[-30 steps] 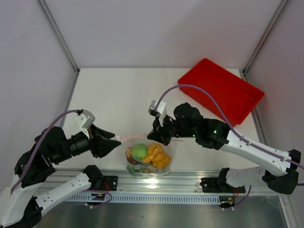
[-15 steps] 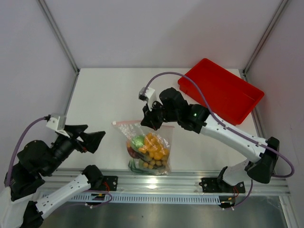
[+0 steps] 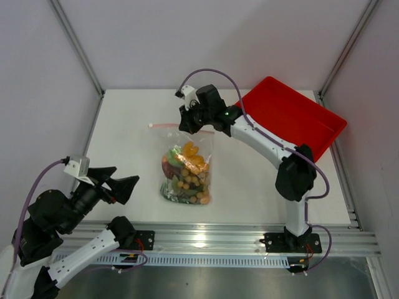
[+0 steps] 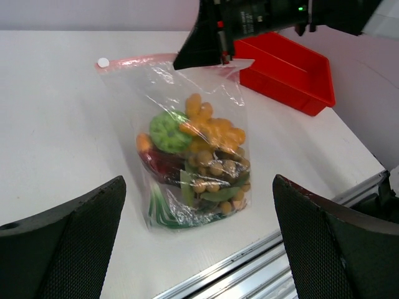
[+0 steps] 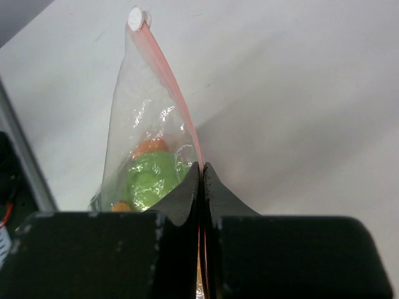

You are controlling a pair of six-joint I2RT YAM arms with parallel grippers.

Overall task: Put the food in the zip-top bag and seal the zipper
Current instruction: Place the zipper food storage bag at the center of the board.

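The clear zip-top bag (image 3: 186,168) hangs from my right gripper over the middle of the table with its mouth toward the far side. The food (image 3: 184,169) is inside it: green, orange, yellow and purple-red pieces (image 4: 199,162). The pinkish-red zipper (image 3: 168,125) runs along the mouth, ending in a white tab (image 5: 135,18). My right gripper (image 3: 192,124) is shut on the zipper's right part, and the strip (image 5: 167,71) passes between its closed fingertips (image 5: 202,168). My left gripper (image 3: 126,187) stands open at the near left, apart from the bag, with nothing between its fingers (image 4: 93,215).
A red tray (image 3: 299,121) sits at the far right, just behind the right arm (image 4: 287,59). A metal rail (image 3: 206,240) runs along the near edge of the table. White walls with metal posts (image 3: 78,47) close in the left, right and back.
My left gripper let go of the zipper's left end, opened wide and drew back to the near left. My right gripper pulled the bag's mouth toward the far side, stretching the bag out.
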